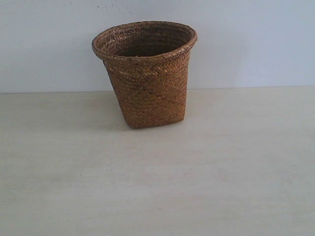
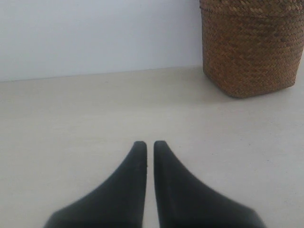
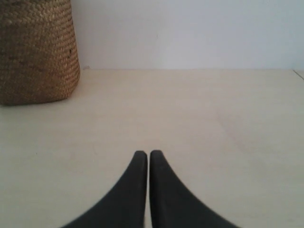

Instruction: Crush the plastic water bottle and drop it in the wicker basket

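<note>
- Left gripper (image 2: 149, 145) and right gripper (image 3: 148, 154) are both pinched closed on nothing, well above the table (image 1: 221, 172).
- The plastic water bottle shows in no view; the wicker basket (image 1: 150, 88) stands upright, its inside unseen.
- Probably either not begun or finished; any next move needs the bottle found.

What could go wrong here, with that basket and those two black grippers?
No bottle shows in any view, and the left gripper and right gripper are both shut on nothing, so there may be nothing to crush. The wicker basket stands loose on the smooth table, wide at the rim and narrower at the base; a bump from an arm might tip or slide it.
</note>
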{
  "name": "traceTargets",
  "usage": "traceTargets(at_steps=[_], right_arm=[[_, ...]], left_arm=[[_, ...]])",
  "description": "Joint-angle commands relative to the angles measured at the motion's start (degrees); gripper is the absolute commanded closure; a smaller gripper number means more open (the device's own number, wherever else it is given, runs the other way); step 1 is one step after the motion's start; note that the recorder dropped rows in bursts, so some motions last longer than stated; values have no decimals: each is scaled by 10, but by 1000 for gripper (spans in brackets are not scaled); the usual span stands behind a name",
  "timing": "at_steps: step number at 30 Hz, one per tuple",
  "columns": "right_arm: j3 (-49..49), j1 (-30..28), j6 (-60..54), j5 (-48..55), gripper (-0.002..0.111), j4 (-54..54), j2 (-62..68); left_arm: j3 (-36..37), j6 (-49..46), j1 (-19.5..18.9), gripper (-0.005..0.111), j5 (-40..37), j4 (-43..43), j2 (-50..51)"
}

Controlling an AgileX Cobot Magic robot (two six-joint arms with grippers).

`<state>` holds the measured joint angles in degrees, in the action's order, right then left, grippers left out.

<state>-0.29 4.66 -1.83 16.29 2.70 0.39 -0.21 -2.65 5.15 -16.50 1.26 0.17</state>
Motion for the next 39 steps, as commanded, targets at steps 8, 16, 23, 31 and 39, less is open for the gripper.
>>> traceTargets(at_steps=[8, 16, 23, 31, 39], right_arm=[[3, -1, -10, 32, 108, -24, -4], [3, -1, -11, 32, 108, -24, -4], [3, -1, -10, 32, 108, -24, -4], [3, -1, -12, 32, 108, -24, -4], [3, -1, -10, 32, 108, -24, -4]], left_arm=[[2, 0, -2, 102, 3, 3, -2], [2, 0, -2, 102, 3, 3, -2], [2, 0, -2, 102, 3, 3, -2], [2, 0, -2, 102, 3, 3, -2], [2, 0, -2, 102, 3, 3, -2]])
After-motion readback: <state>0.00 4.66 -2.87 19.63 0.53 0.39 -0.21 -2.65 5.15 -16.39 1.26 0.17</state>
